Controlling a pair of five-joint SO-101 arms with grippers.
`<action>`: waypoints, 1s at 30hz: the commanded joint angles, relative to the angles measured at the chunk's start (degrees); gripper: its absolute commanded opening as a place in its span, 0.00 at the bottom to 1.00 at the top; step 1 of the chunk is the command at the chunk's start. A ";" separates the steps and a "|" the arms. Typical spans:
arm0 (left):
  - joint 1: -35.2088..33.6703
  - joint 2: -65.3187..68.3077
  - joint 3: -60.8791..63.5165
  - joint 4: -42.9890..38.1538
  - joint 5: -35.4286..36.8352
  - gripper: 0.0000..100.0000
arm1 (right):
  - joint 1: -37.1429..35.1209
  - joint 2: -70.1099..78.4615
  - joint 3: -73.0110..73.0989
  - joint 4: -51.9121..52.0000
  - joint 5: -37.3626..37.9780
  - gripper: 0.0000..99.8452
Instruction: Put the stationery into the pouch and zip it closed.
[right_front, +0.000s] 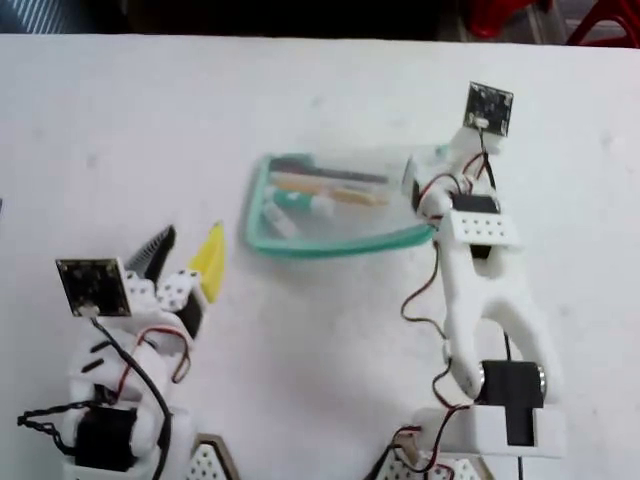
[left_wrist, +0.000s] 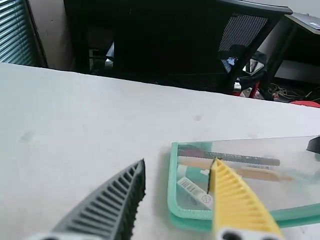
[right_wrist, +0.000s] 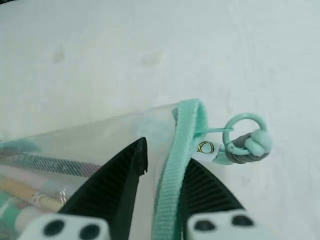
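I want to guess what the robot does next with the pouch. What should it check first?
1. Stationery inside the pouch: ok, it lies behind the clear wall.
2. Right gripper holding the pouch: not yet, open around its green edge.
3. Left gripper free: ok, open, beside the pouch's other end, not touching it.
4. Zip ring reachable: ok, uncovered, just beyond the right gripper.
5. Zip closed: cannot tell.
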 joint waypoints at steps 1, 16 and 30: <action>0.75 0.13 -0.44 -1.67 0.18 0.22 | 1.27 -0.40 0.09 -1.19 1.41 0.02; 0.84 0.13 -0.44 -1.58 0.09 0.22 | 6.37 15.16 -12.66 1.27 14.86 0.02; 0.84 0.13 -0.44 -1.49 0.26 0.22 | 6.64 17.98 -24.09 22.73 22.33 0.39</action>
